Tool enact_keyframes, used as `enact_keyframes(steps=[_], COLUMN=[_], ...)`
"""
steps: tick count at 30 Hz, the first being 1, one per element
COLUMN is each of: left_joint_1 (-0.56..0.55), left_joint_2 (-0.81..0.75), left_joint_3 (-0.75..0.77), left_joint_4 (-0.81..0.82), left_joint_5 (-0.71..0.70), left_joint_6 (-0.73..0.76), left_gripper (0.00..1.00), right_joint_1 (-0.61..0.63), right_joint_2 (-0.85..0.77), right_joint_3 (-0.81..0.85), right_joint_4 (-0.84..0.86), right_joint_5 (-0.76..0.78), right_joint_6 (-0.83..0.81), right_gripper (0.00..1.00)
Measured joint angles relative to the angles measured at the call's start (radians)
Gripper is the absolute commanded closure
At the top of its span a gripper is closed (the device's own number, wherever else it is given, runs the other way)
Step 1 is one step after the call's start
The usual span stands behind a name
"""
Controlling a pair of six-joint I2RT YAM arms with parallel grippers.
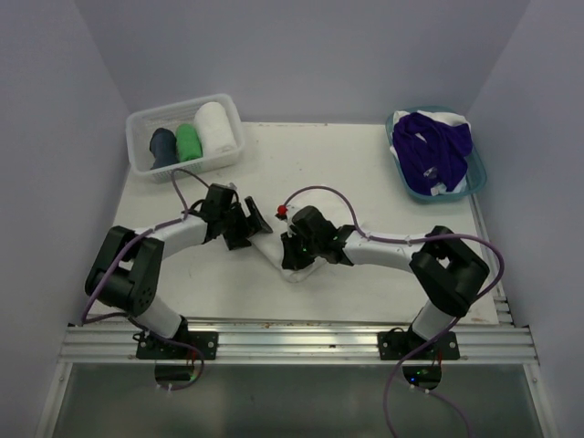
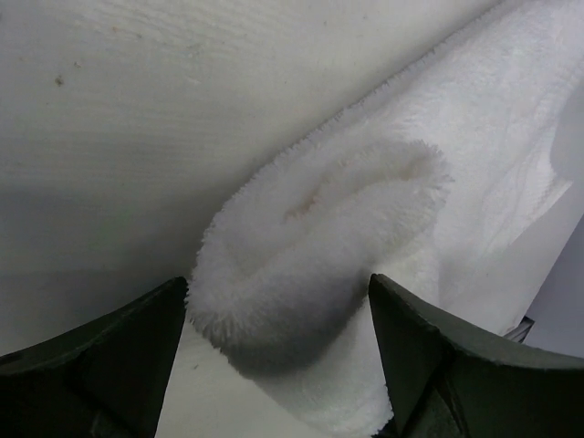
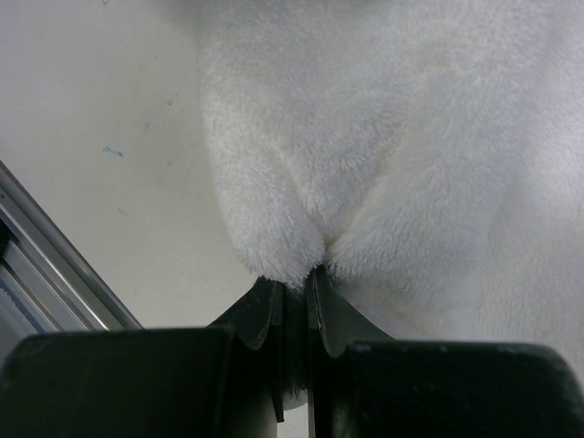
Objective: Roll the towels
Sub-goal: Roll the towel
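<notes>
A white terry towel (image 1: 299, 271) lies at the middle of the table, mostly hidden under both grippers. My left gripper (image 1: 260, 222) is open, and the towel's loosely rolled end (image 2: 319, 219) sits between its dark fingers (image 2: 119, 356). My right gripper (image 1: 290, 255) is shut on a pinched fold of the same towel (image 3: 383, 137), with its jaws pressed together at the fold. A purple towel (image 1: 433, 146) is heaped in the light blue tub (image 1: 479, 173). Rolled navy (image 1: 163, 146), green (image 1: 189, 141) and white (image 1: 215, 128) towels stand in the white basket (image 1: 137, 123).
The basket is at the table's back left corner and the tub at the back right. An aluminium rail (image 1: 292, 342) runs along the near edge behind the arm bases, and it also shows in the right wrist view as a rail (image 3: 55, 265). Grey walls surround the table.
</notes>
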Motion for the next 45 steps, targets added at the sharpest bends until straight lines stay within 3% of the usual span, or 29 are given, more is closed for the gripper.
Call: enact_keyframes(steps=[3, 4, 5, 6, 8, 9, 10, 12, 17, 27, 40, 43, 44, 45], left_joint_1=[-0.004, -0.006, -0.009, -0.012, -0.019, -0.021, -0.024, -0.029, -0.032, -0.032, -0.032, -0.032, -0.032, -0.032], left_joint_2=[0.037, 0.054, 0.071, 0.085, 0.098, 0.098, 0.098, 0.098, 0.098, 0.095, 0.095, 0.095, 0.095, 0.095], left_joint_3=[0.018, 0.027, 0.035, 0.042, 0.056, 0.064, 0.074, 0.088, 0.096, 0.118, 0.135, 0.136, 0.136, 0.136], left_joint_4=[0.037, 0.043, 0.046, 0.046, 0.037, 0.029, 0.019, -0.006, -0.052, -0.124, -0.167, -0.169, -0.169, -0.169], left_joint_5=[-0.010, -0.012, -0.015, -0.015, -0.013, -0.014, -0.014, -0.015, -0.016, -0.023, -0.034, -0.035, -0.035, -0.035], left_joint_6=[-0.022, -0.031, -0.038, -0.040, -0.048, -0.049, -0.049, -0.047, -0.047, -0.040, -0.032, -0.032, -0.032, -0.032], left_gripper=[0.40, 0.56, 0.64, 0.78, 0.91, 0.97, 1.00, 1.00, 1.00, 1.00, 1.00, 1.00, 1.00, 1.00], right_joint_1=[-0.003, -0.003, -0.003, -0.003, -0.003, -0.003, -0.003, 0.007, 0.059, 0.171, 0.204, 0.206, 0.206, 0.206], right_joint_2=[0.000, 0.000, -0.001, -0.002, -0.008, -0.014, -0.021, -0.036, -0.070, 0.011, 0.130, 0.155, 0.166, 0.174], right_joint_3=[-0.006, -0.007, -0.008, -0.008, -0.008, -0.008, -0.008, -0.008, 0.039, 0.211, 0.254, 0.253, 0.252, 0.249], right_joint_4=[0.003, 0.002, 0.002, 0.002, -0.004, -0.010, -0.018, -0.036, -0.133, -0.202, -0.196, -0.185, -0.177, -0.170], right_joint_5=[-0.008, -0.008, -0.008, -0.007, -0.001, 0.004, 0.010, 0.031, 0.149, 0.353, 0.379, 0.397, 0.407, 0.417], right_joint_6=[-0.001, -0.001, -0.002, -0.002, -0.003, -0.007, -0.006, -0.023, -0.078, -0.238, -0.286, -0.279, -0.275, -0.274], right_gripper=[1.00, 1.00, 1.00, 0.84, 0.64, 0.48, 0.45, 0.36, 0.28, 0.28, 0.29, 0.38, 0.61, 0.74])
